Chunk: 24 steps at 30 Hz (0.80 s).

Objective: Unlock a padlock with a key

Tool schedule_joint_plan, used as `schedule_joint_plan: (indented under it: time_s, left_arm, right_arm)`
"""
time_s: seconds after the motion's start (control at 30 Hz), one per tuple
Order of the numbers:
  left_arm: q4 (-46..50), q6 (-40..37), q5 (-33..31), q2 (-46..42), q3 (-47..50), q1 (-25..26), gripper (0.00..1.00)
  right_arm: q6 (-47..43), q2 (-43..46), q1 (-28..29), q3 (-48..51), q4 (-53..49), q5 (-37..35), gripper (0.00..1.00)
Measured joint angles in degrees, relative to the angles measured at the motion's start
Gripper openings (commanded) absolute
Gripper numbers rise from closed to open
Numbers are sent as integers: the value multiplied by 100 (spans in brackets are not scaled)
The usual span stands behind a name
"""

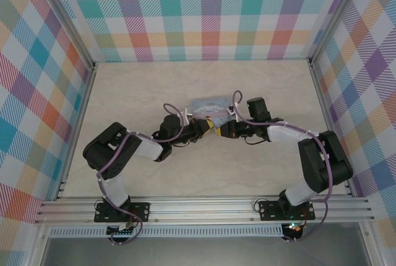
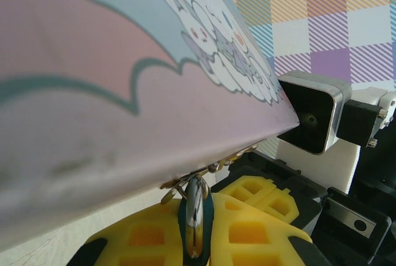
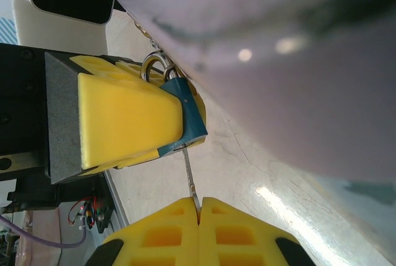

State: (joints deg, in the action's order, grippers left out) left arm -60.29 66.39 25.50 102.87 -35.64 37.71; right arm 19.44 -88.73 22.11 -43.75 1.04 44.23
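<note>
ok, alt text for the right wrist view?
The right claw, shut on a thin metal key, holds the key's tip against the base of a small blue padlock that is clamped in the left claw. The padlock's shackle sits at the edge of a pale printed pouch, which looms blurred above the table.

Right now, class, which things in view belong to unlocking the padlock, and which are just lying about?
Belonging to the job:
padlock
key
left tool, gripping the padlock
right tool, pinching the key
cartoon pouch

Just lying about:
table
checked walls
</note>
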Motion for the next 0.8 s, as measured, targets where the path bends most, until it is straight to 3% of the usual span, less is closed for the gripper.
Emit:
schedule_joint_plan:
  time_s: [0.8]
  left_arm:
    - [-140,153,-107,245,-22,0,0]
  right_arm:
    - [-234,-74,55,-39,-79,-157,2]
